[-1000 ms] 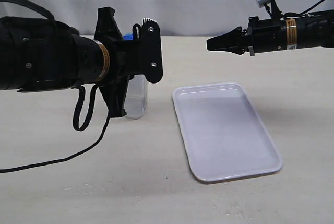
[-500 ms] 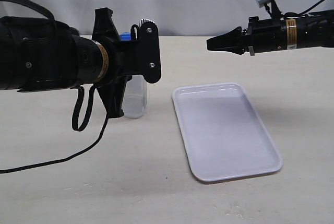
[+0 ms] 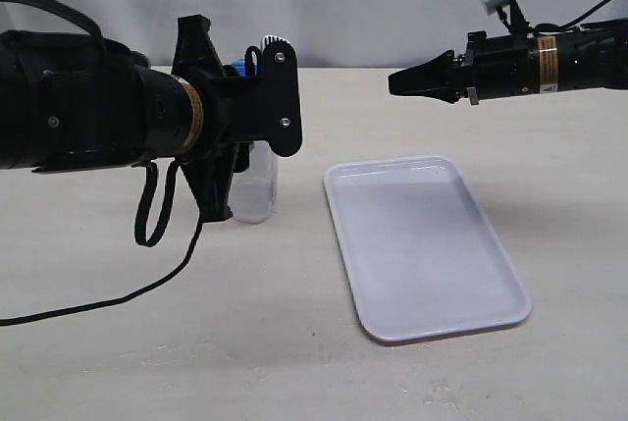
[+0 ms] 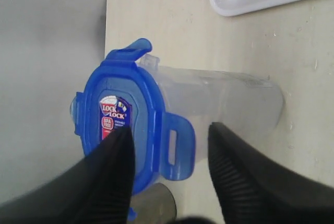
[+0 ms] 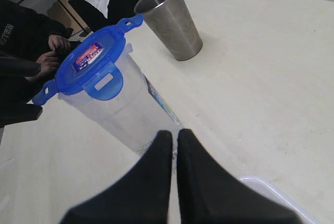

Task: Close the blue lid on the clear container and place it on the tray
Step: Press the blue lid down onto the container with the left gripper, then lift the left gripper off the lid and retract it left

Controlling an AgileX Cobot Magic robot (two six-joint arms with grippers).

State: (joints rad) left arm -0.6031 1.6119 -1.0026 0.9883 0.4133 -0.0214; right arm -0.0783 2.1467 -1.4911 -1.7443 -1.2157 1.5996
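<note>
Shifted a touch toward its own side over the last second, the left gripper [image 4: 169, 132] is seen at the top of the tall, tapered, translucent plastic container [image 4: 224, 98], while the right gripper [image 5: 173, 132] and the flat white rectangular plastic tray [image 3: 422, 244] are left as they were. The rounded-square blue plastic lid [image 4: 122, 104] is seated on the container's rim, with at least two of its snap tabs seen flared outward, so full locking cannot be confirmed. The left gripper's black ribbed fingers [image 4: 112, 172] are parted about halfway and nothing is gripped: one finger is laid across the lid's stickered face, the other is held beside the container wall, and a hanging tab shows in the gap between them. The container is stood upright on the pale table [image 3: 294, 342], its long axis vertical, directly ahead of these fingers and so far nearer to the left arm. The right gripper is closed tight and empty, held well apart from the container, which lies ahead of and below its fingertips. A grey metal cup [image 5: 172, 20] is stood just beyond the container. The tray is empty and lies off to the side of the left fingers, toward the right arm, so a sideways carry is judged to be needed.
</note>
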